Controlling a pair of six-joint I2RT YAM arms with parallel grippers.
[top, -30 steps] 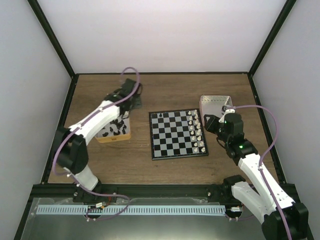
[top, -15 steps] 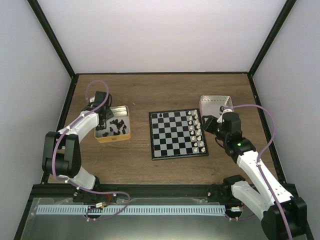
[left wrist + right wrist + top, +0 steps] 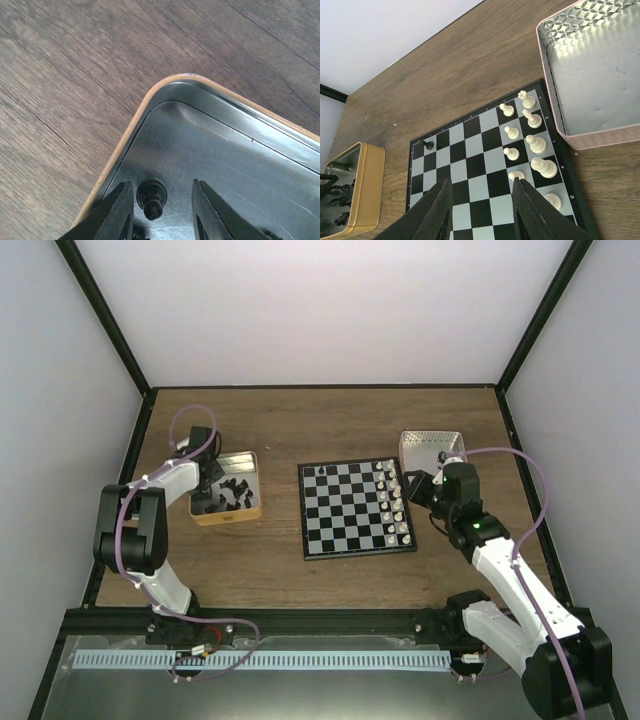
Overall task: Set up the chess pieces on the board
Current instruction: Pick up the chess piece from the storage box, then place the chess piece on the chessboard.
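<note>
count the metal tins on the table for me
2. A gold tin sits left of the board, with black pieces in it. A silver tin sits by the board's far right corner. No others appear hidden.

The brown wood-grain table (image 3: pixel 330 420) carries a gold-rimmed tin (image 3: pixel 228 517) beneath the left jaws, the board (image 3: pixel 345 512) between the left jaws and the right jaws, and a pink-rimmed tin (image 3: pixel 430 440) just beyond the right jaws.
</note>
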